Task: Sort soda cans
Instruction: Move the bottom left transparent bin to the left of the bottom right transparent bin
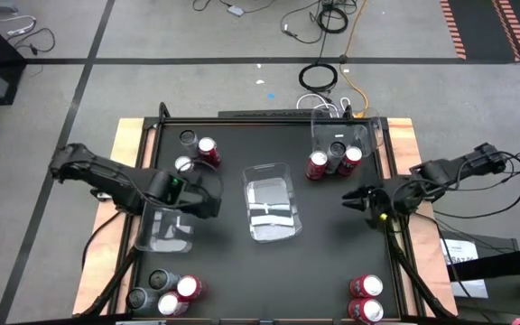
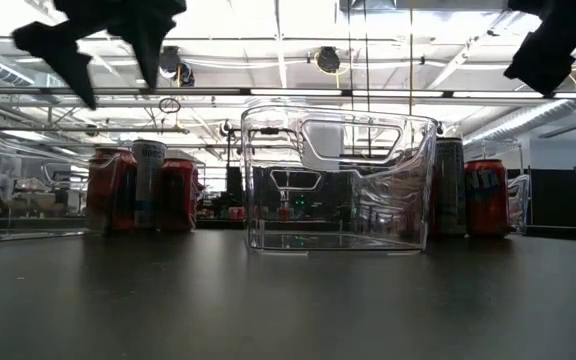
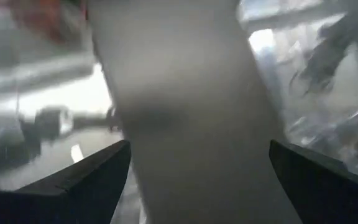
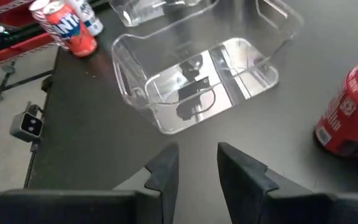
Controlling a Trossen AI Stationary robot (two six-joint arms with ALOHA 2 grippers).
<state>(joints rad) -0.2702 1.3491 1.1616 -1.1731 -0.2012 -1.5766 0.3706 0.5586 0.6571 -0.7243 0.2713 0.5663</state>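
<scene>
Twelve-odd soda cans (image 1: 317, 165) grouped at desk (image 1: 332, 244) corners. Left tool (image 1: 213, 194) wide over gap between left and middle trays; right tool (image 1: 357, 200) narrow, empty. We judge: narrow jaws may topple cans nr far tray.

The black table (image 1: 323, 235) carries three clear trays (image 1: 272, 201) and clustered soda cans (image 1: 318, 165) (red and grey).

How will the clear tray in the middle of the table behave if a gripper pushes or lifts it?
The clear tray looks thin-walled and empty, so it is probably light and may slide on the smooth dark table. Its glossy walls could be slippery. It sits wide and low, so tipping seems unlikely.
</scene>
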